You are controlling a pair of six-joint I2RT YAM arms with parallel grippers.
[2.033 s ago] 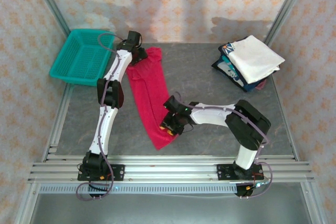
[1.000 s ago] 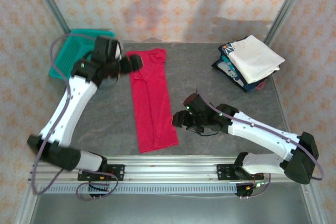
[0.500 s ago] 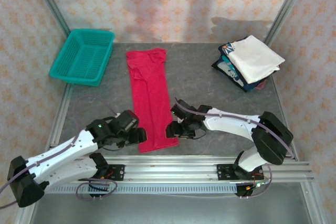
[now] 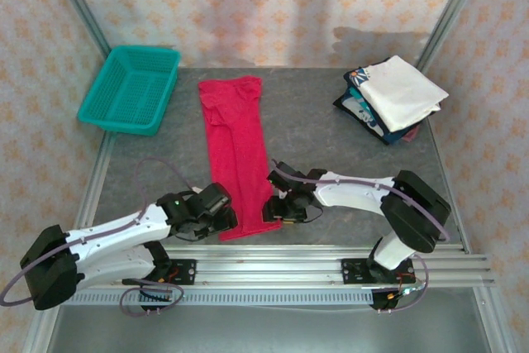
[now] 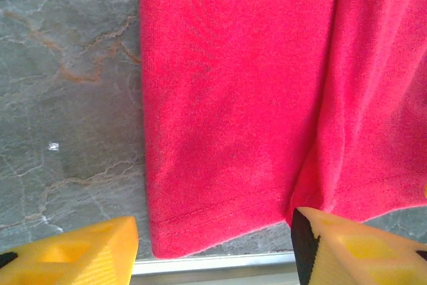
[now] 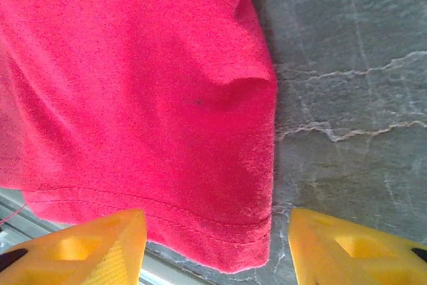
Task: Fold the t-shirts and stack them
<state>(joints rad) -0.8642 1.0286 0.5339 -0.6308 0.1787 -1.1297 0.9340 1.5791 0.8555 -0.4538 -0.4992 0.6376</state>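
Left gripper (image 5: 213, 221) and right gripper (image 6: 215, 215) have moved, both open, to the near corners of the red t-shirt (image 4: 235, 138), so I should pinch both evenly.

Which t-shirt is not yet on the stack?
The red t-shirt, lying alone as a long strip; the white t-shirt and navy printed ones sit folded far right.
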